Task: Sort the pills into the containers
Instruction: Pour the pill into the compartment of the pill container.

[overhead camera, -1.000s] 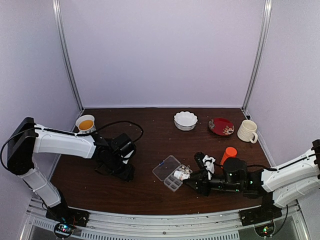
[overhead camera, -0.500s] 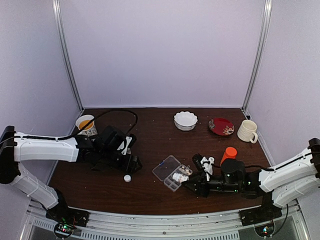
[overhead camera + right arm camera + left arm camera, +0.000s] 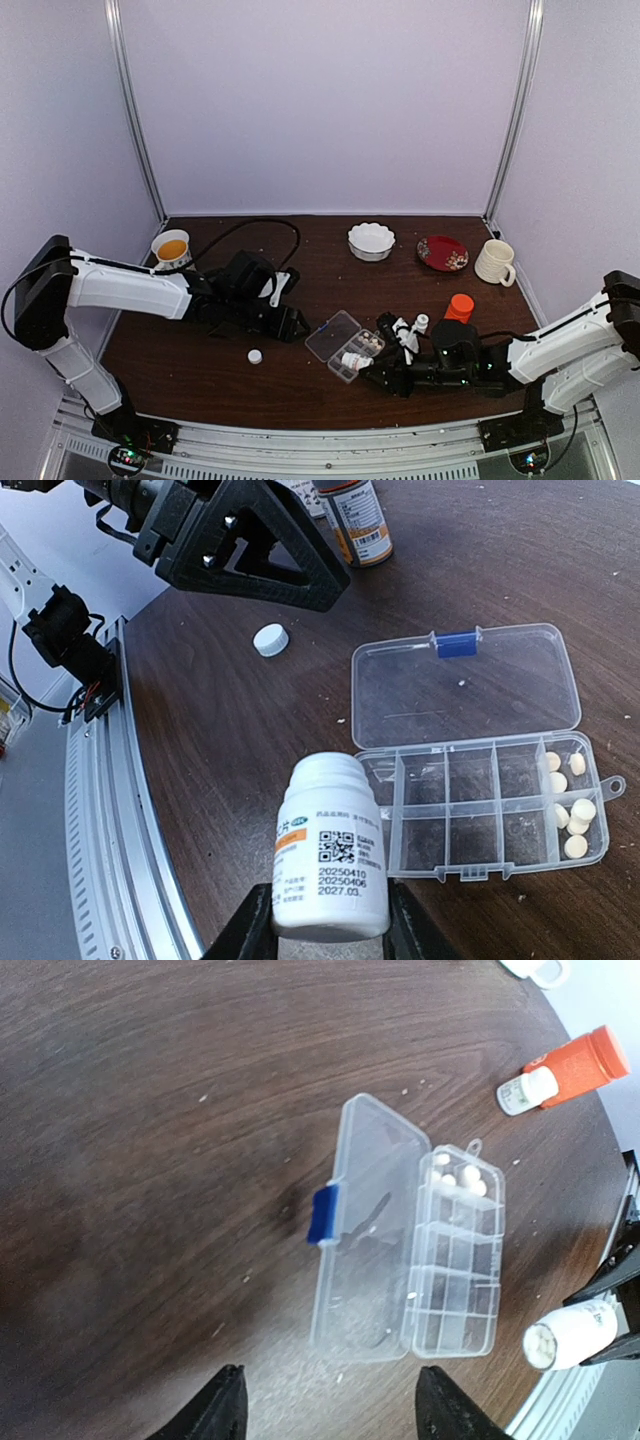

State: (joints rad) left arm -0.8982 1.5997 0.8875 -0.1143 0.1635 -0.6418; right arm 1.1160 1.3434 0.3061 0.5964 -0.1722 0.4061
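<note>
The clear organizer box (image 3: 345,346) lies open on the table, its lid (image 3: 365,1230) with a blue latch folded flat. Several whitish pills (image 3: 456,1178) sit in its end compartments (image 3: 568,802); the other compartments look empty. My right gripper (image 3: 325,932) is shut on an uncapped white pill bottle (image 3: 330,852), tilted just in front of the box (image 3: 480,770); pills show in its mouth (image 3: 541,1346). My left gripper (image 3: 335,1422) is open and empty, low over the table just left of the box. In the top view it (image 3: 290,322) is beside the lid.
A loose white cap (image 3: 255,356) lies left of the box. An orange bottle (image 3: 460,307) and a small white bottle (image 3: 421,322) stand right of it. A white bowl (image 3: 371,240), red plate (image 3: 442,252), mug (image 3: 494,261) and cup (image 3: 171,247) line the back.
My left gripper has moved right to the box, leaving the white cap on the table behind it. My right gripper still holds the bottle at the box.
</note>
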